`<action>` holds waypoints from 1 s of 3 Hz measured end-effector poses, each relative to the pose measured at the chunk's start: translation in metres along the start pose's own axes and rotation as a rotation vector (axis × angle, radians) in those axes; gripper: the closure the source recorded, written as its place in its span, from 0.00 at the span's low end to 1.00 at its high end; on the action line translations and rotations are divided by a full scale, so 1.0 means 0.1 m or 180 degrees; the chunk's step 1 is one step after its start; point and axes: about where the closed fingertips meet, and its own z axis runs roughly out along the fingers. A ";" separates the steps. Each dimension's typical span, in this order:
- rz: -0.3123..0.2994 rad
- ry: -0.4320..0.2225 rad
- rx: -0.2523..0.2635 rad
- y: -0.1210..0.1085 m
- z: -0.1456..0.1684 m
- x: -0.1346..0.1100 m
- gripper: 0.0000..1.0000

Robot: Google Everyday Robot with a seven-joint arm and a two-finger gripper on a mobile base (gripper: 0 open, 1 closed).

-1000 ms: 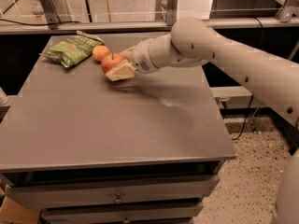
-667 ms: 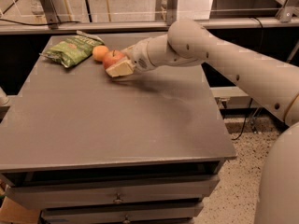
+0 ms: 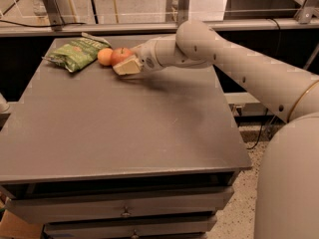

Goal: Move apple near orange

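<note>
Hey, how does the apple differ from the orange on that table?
The apple is red with a dark stem; the orange is plain orange, no stem showing. The apple looks bigger than the orange. The gripper is right at the apple; the orange sits clear of it, beside the green bag. Both are round, side by side.

Gripper (image 3: 127,65) at far end of table (image 3: 124,133), against apple (image 3: 121,55); apple's lower right hidden behind it. Arm (image 3: 249,68) cut off at right edge, drawers (image 3: 124,210) at bottom
</note>
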 end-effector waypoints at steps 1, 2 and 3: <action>-0.0001 0.0000 -0.0012 0.02 0.02 0.00 0.61; -0.0001 0.0001 -0.0025 0.03 0.04 0.00 0.38; -0.0001 0.0001 -0.0039 0.05 0.07 0.00 0.15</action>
